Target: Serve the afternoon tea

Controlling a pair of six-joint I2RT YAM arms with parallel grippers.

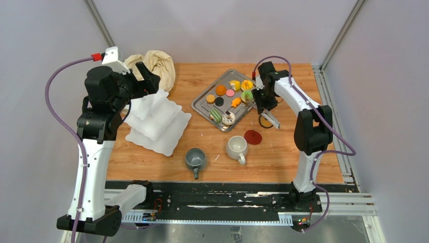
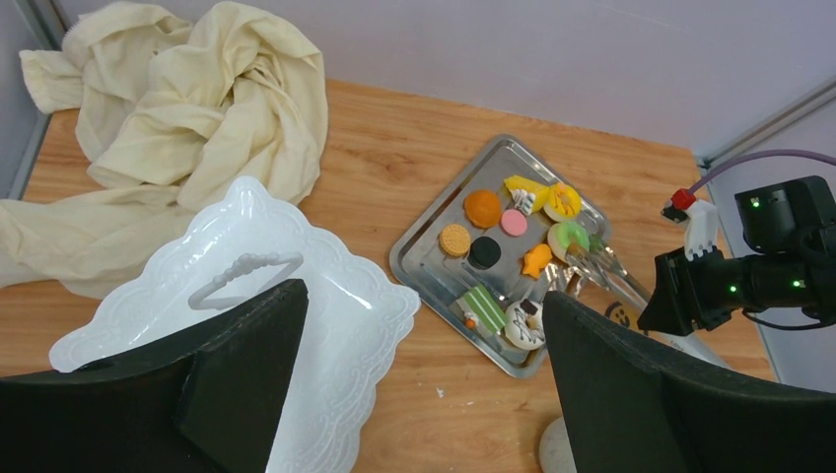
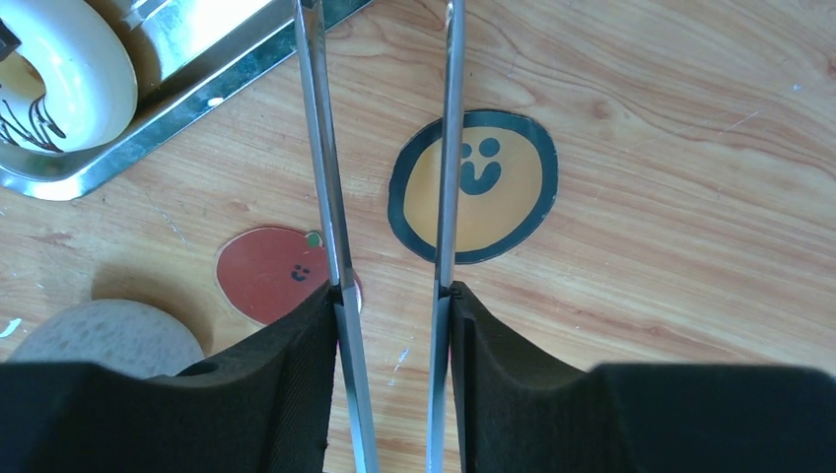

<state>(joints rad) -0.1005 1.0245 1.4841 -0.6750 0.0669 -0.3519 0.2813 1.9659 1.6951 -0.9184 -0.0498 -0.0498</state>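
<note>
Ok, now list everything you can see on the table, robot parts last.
table: one, wooden, under everything
cloth: one, beige, crumpled back left
three-tier stand: one, white, left, before the cloth
tray: one, steel, back centre
pastries: about ten, mixed colours, on the tray
grey mug: one, front centre
white mug: one, right of the grey mug
discs: two, red and orange, flat beside the tray
tongs: one pair, metal, in the right gripper
left gripper: open, above the stand
right gripper: shut on the tongs

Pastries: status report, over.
Left gripper open over stand. Right gripper shut on tongs beside tray. Pastries on tray, none on stand. Nothing between them.
</note>
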